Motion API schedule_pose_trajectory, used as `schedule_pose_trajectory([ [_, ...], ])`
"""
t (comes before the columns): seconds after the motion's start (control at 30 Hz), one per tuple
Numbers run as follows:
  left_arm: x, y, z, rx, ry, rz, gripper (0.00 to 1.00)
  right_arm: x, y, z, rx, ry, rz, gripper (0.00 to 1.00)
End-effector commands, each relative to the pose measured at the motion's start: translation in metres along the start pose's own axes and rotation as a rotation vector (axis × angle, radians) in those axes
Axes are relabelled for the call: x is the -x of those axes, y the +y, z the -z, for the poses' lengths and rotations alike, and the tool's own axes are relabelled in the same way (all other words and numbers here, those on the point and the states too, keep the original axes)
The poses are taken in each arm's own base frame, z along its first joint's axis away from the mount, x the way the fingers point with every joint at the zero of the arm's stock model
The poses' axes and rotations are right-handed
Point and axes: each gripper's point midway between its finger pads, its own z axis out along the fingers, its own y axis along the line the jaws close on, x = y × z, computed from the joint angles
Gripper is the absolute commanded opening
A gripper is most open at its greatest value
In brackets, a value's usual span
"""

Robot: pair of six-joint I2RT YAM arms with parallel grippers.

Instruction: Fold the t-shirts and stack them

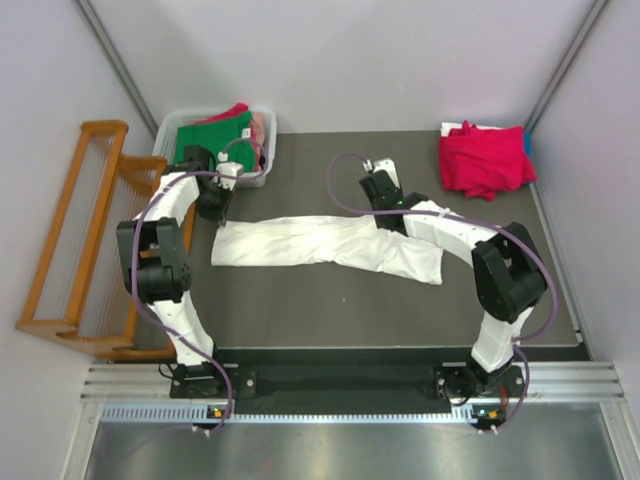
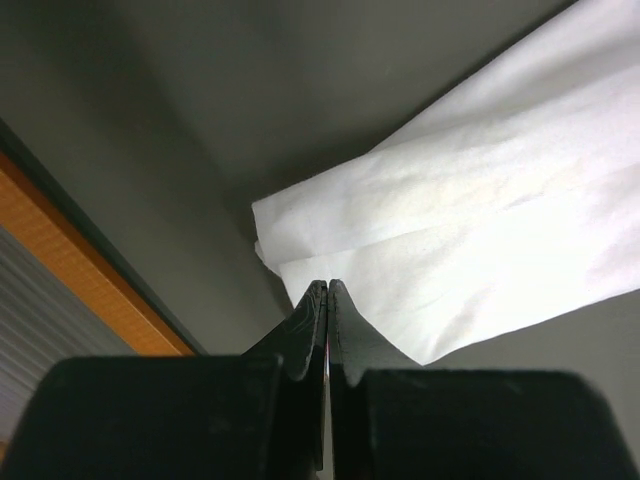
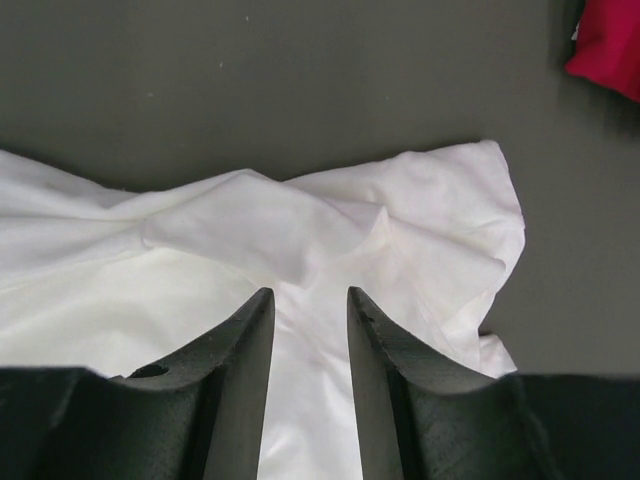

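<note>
Left claw (image 2: 327, 286): clenched tight, tips right at the folded edge of the white t-shirt (image 2: 480, 220), at its left end near the basket (image 1: 255, 180) (honestly can't tell if any cloth is caught between the fingers)
Right claw (image 3: 310, 296): released, fingers apart, hanging low over the bunched-up right end of the same shirt, with white cloth showing through the gap
White t-shirt: laid out as a long narrow band across the middle of the table (image 1: 350, 310), looks folded lengthwise, left end flat and neat, right end wider and rumpled
Red t-shirts (image 1: 485, 160): crumpled heap at the far right corner of the table, well apart from the white one
Green t-shirt (image 1: 210, 138): sitting in the basket at the far left corner, with something pinkish red tucked in beside it
Rack (image 1: 75, 240): orange wood, standing off the table's left side, just beside the left arm
</note>
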Motion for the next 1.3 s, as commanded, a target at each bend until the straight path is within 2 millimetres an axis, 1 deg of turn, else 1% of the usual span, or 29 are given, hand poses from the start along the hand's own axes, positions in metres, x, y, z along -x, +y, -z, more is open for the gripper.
schedule_pose_trajectory([
  [0.0, 0.011, -0.001, 0.012, 0.009, -0.056, -0.021, 0.0, 0.008, -0.004, 0.001, -0.034, -0.034, 0.0, 0.36],
  [0.17, 0.011, 0.0, 0.011, 0.011, -0.052, -0.024, 0.0, 0.004, -0.002, -0.014, -0.043, -0.014, 0.012, 0.38],
  [0.2, 0.011, 0.0, 0.011, 0.012, -0.051, -0.024, 0.0, 0.006, -0.003, -0.016, -0.046, -0.015, 0.008, 0.38],
  [0.33, 0.011, 0.0, 0.012, 0.013, -0.052, -0.024, 0.0, -0.002, 0.004, -0.031, -0.034, 0.013, 0.016, 0.37],
  [0.43, 0.011, -0.001, 0.012, 0.01, -0.052, -0.025, 0.0, -0.007, 0.005, -0.041, -0.038, 0.033, 0.016, 0.36],
  [0.6, 0.007, 0.001, 0.011, 0.018, -0.047, -0.03, 0.0, -0.001, 0.004, -0.039, -0.035, 0.014, 0.008, 0.35],
  [0.7, 0.008, -0.001, 0.011, 0.011, -0.048, -0.029, 0.0, 0.0, 0.003, -0.04, -0.039, 0.015, 0.006, 0.33],
  [0.8, 0.007, -0.002, 0.01, 0.009, -0.048, -0.029, 0.0, -0.002, 0.003, -0.041, -0.038, 0.017, 0.003, 0.26],
  [0.83, 0.007, -0.001, 0.01, 0.01, -0.049, -0.029, 0.0, -0.002, 0.004, -0.041, -0.038, 0.019, 0.004, 0.17],
  [0.9, 0.006, -0.002, 0.009, 0.008, -0.046, -0.029, 0.0, -0.002, 0.003, -0.041, -0.038, 0.017, 0.002, 0.08],
  [0.93, 0.007, -0.001, 0.009, 0.01, -0.047, -0.029, 0.0, -0.002, 0.003, -0.04, -0.039, 0.017, 0.002, 0.02],
  [0.97, 0.007, -0.001, 0.01, 0.011, -0.048, -0.029, 0.0, -0.002, 0.002, -0.04, -0.04, 0.014, 0.0, 0.0],
  [1.17, 0.007, -0.003, 0.01, 0.005, -0.05, -0.029, 0.0, 0.0, 0.0, -0.035, -0.041, 0.009, -0.007, 0.0],
  [1.23, 0.007, -0.003, 0.011, 0.004, -0.052, -0.029, 0.0, 0.005, -0.006, -0.03, -0.053, -0.008, -0.015, 0.0],
  [1.27, 0.007, -0.004, 0.011, 0.003, -0.052, -0.031, 0.0, 0.01, -0.007, -0.022, -0.05, -0.029, -0.023, 0.0],
])
